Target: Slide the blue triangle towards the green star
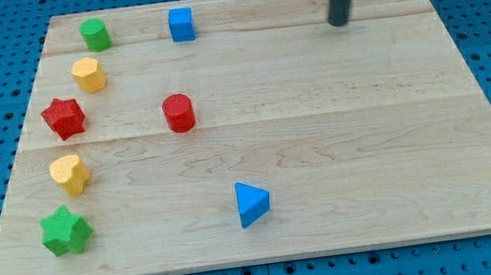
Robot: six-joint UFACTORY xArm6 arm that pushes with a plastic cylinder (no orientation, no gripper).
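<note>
The blue triangle [252, 202] lies on the wooden board near the view's bottom, a little left of centre. The green star [66, 231] sits at the view's bottom left, far to the left of the triangle and about level with it. My tip [338, 23] is at the view's top right, far above and to the right of the blue triangle, touching no block.
Along the left side stand a green cylinder [95, 34], a yellow hexagon [88, 74], a red star [64, 117] and a yellow heart [70, 174]. A blue cube [181, 24] is at the top, a red cylinder [179, 113] mid-left. The board [396, 138] lies on blue pegboard.
</note>
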